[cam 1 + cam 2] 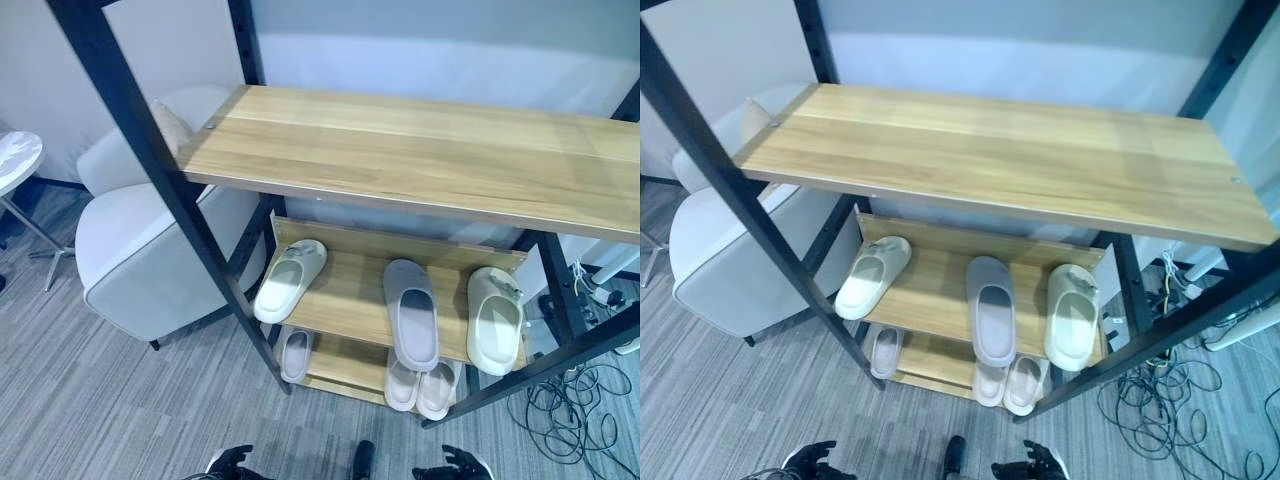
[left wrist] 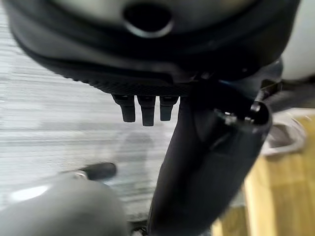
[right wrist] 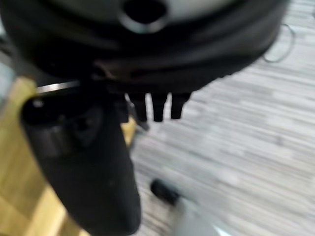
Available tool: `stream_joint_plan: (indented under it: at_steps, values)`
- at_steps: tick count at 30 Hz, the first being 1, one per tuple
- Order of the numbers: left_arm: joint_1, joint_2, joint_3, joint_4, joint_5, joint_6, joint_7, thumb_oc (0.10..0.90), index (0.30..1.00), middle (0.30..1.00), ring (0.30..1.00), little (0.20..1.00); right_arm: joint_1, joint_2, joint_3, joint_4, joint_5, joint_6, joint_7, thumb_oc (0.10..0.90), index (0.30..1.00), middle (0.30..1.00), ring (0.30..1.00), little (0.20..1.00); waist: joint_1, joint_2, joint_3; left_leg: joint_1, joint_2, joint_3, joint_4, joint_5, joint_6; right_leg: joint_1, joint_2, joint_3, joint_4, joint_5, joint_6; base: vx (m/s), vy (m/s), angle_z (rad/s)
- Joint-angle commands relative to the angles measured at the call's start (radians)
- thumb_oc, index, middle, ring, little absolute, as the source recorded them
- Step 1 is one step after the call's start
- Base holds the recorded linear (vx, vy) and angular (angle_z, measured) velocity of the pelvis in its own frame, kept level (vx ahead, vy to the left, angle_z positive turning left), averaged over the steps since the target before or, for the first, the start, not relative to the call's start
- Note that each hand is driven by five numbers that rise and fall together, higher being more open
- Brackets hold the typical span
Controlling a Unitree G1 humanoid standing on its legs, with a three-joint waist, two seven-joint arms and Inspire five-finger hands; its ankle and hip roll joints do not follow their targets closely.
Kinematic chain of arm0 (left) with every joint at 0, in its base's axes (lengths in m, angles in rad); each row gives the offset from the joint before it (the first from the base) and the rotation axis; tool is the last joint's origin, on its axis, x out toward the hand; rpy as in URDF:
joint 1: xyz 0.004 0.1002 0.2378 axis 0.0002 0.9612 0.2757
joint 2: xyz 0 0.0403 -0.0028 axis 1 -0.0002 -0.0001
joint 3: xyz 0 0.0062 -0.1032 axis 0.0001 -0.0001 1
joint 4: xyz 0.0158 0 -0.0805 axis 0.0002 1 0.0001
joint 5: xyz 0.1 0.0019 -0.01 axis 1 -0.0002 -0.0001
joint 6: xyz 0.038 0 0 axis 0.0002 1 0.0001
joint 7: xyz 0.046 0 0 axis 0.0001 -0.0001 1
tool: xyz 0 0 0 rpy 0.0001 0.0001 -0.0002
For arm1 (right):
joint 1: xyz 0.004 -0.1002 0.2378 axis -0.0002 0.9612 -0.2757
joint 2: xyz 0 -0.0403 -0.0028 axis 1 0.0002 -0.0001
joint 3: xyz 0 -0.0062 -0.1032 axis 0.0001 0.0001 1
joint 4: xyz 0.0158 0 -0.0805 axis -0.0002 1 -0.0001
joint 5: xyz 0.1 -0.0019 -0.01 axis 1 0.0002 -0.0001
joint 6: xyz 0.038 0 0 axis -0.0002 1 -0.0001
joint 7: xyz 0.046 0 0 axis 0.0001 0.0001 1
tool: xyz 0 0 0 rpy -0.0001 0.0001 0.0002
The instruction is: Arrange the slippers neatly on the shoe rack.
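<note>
Slippers sit on the shoe rack (image 1: 420,150), nothing left on the floor, but pairs are still split up, so task isn't nearly done. Mid shelf: cream slipper (image 1: 290,279) at left, angled; grey slipper (image 1: 411,313) overhanging the front edge; cream slipper (image 1: 494,319) at right, straight. Bottom shelf: small pale slipper (image 1: 295,354) alone at left, pale pair (image 1: 421,385) side by side at right. Left to do, prob.: bring the two cream ones together, put the grey one with the lone one at bottom left. Slippers look like smooth moulded foam w/ rounded toes; rack is light wood planks on a black metal frame. Left hand (image 2: 206,162) and right hand (image 3: 83,162) hang low, holding nothing, fingers seemingly relaxed and straight.
</note>
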Motion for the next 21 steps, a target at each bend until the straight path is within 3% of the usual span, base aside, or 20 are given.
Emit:
stream_joint_plan:
  at_steps: [1, 7, 14, 18, 19, 21]
  values:
    - [-0.023, -0.002, -0.022, 0.027, 0.018, -0.028, 0.001, 0.800, 0.900, 0.900, 0.900, 0.900, 0.020, -0.025, 0.006, 0.011, 0.027, -0.032, -0.020, 0.800, 0.900, 0.900, 0.900, 0.900, -0.010, 0.008, -0.029, -0.040, 0.026, 0.025, -0.143, 0.109, -0.021, 0.041, -0.035, 0.077, 0.008, -0.101, 0.171, 0.01, 0.069, 0.23]
    - [-0.004, -0.006, -0.015, 0.045, 0.026, -0.025, -0.008, 0.800, 0.900, 0.900, 0.900, 0.900, 0.027, -0.021, 0.000, 0.026, 0.009, -0.028, -0.013, 0.800, 0.900, 0.900, 0.900, 0.900, 0.000, 0.026, -0.034, -0.056, 0.020, 0.031, -0.187, 0.140, -0.021, 0.065, -0.045, 0.083, 0.008, -0.095, 0.184, 0.02, 0.149, 0.09]
    - [-0.005, 0.012, -0.005, 0.051, 0.032, -0.027, -0.009, 0.800, 0.900, 0.900, 0.900, 0.900, 0.019, 0.002, 0.003, 0.018, -0.012, -0.012, -0.004, 0.800, 0.900, 0.900, 0.900, 0.900, -0.003, 0.040, -0.012, -0.046, -0.031, 0.069, -0.187, 0.132, 0.006, -0.027, -0.114, 0.099, 0.021, -0.009, 0.235, -0.06, 0.211, -0.39]
    - [-0.004, 0.029, 0.010, 0.047, 0.022, -0.025, -0.008, 0.800, 0.900, 0.900, 0.900, 0.900, 0.010, 0.006, 0.012, 0.016, -0.013, -0.014, 0.001, 0.800, 0.900, 0.900, 0.900, 0.900, 0.016, 0.042, -0.006, -0.064, -0.033, 0.086, -0.187, 0.144, 0.023, -0.032, -0.107, 0.097, 0.083, -0.051, 0.218, -0.10, 0.082, -0.25]
    - [0.002, 0.035, 0.017, 0.046, 0.020, -0.024, -0.011, 0.800, 0.900, 0.900, 0.900, 0.900, 0.014, 0.007, 0.012, 0.015, -0.008, -0.020, 0.001, 0.800, 0.900, 0.900, 0.900, 0.900, 0.031, 0.040, -0.015, -0.075, -0.037, 0.091, -0.187, 0.150, 0.025, -0.006, -0.093, 0.098, 0.111, -0.086, 0.210, -0.02, 0.050, -0.37]
    - [0.014, 0.034, 0.026, 0.053, 0.014, -0.023, -0.009, 0.800, 0.900, 0.900, 0.900, 0.900, 0.019, 0.010, 0.012, 0.011, -0.011, -0.019, 0.003, 0.800, 0.900, 0.900, 0.900, 0.900, 0.058, 0.027, -0.032, -0.074, -0.045, 0.100, -0.187, 0.145, 0.024, 0.045, -0.090, 0.083, 0.081, -0.092, 0.206, 0.00, 0.021, -0.48]
